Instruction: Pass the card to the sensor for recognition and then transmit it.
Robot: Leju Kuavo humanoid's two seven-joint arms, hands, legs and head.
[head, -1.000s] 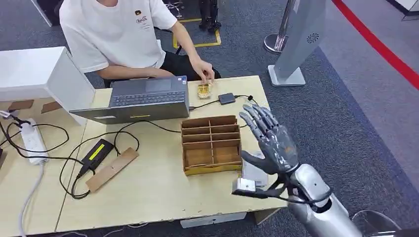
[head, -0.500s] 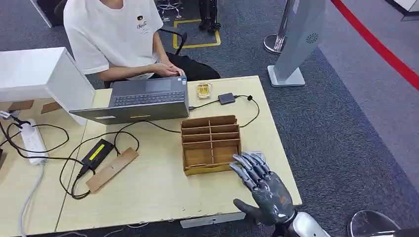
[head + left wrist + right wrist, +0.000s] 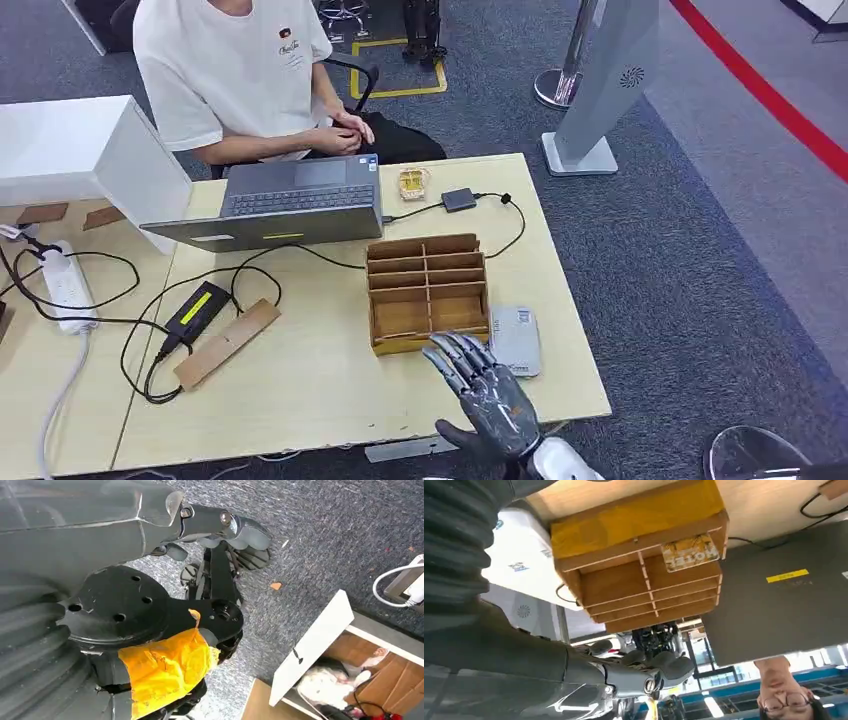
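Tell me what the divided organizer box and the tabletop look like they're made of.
The organizer box looks like thin unfinished plywood or brown board: matte, with slotted dividers and a yellow front. The tabletop looks like pale wood-grain laminate, smooth and matte.

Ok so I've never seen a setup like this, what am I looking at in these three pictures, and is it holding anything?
This is a humanoid robot with two silver arms. The wide picture comes from its head; the other two from cameras at its wrists, shown turned. Its right hand hovers open over the table, holding nothing, just in front of a divided wooden box with a card inside. A grey device lies beside the box, and a person sits behind a laptop. The left hand hangs by the floor.
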